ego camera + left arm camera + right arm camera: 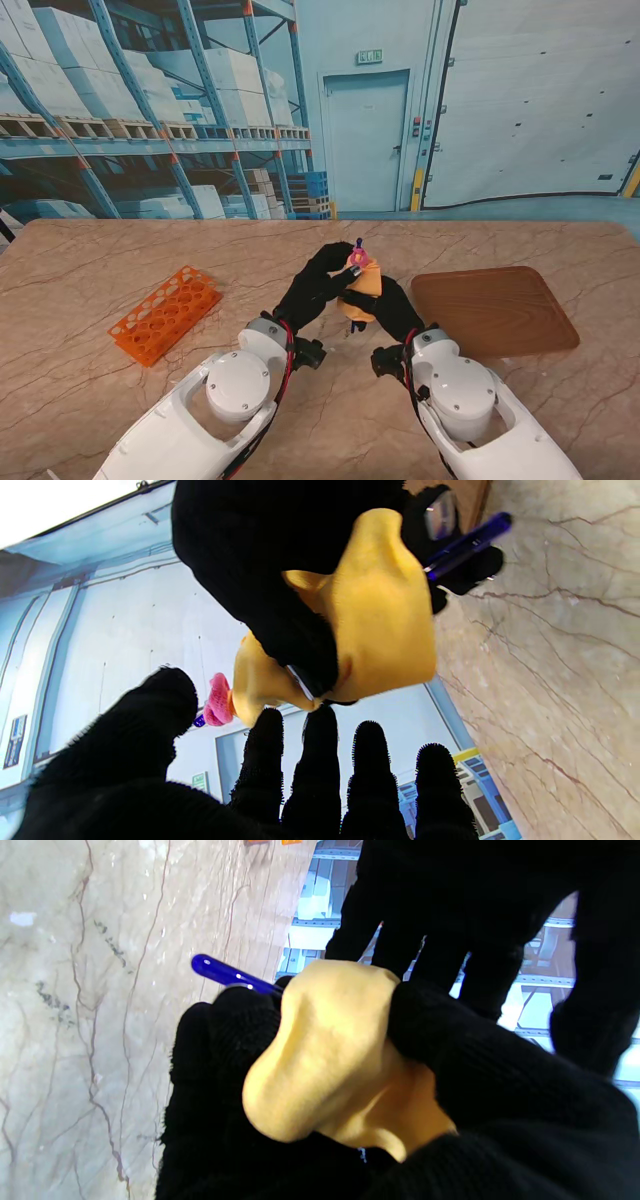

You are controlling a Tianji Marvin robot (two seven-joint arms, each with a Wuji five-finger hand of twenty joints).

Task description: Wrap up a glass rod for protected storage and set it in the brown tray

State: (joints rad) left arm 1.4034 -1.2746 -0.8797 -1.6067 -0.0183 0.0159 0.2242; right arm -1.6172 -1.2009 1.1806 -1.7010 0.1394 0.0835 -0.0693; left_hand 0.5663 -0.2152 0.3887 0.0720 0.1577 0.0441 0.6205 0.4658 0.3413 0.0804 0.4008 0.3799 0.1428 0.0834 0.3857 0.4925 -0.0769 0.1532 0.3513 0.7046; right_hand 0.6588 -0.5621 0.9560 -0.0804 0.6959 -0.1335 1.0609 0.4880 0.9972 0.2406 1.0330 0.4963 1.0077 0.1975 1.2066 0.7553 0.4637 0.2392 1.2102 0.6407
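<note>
Marble tabletop (pixel 90 280), prob. warehouse backdrop (pixel 150 100)

Both arms are smooth, shiny white with round caps and tiny screws; a red cable runs by each wrist; the left hand (pixel 318 283) and right hand (pixel 388 308) wear fuzzy black knit gloves.

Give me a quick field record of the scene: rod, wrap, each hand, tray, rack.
rod: blue glass rod, both ends poking out of the wrap
wrap: yellow cloth bunched round the rod, pink band at one end
right hand: shut on the wrapped rod, held off the table
left hand: fingers at the bundle
tray: brown wooden tray, right side
rack: orange test-tube rack, left side
</note>
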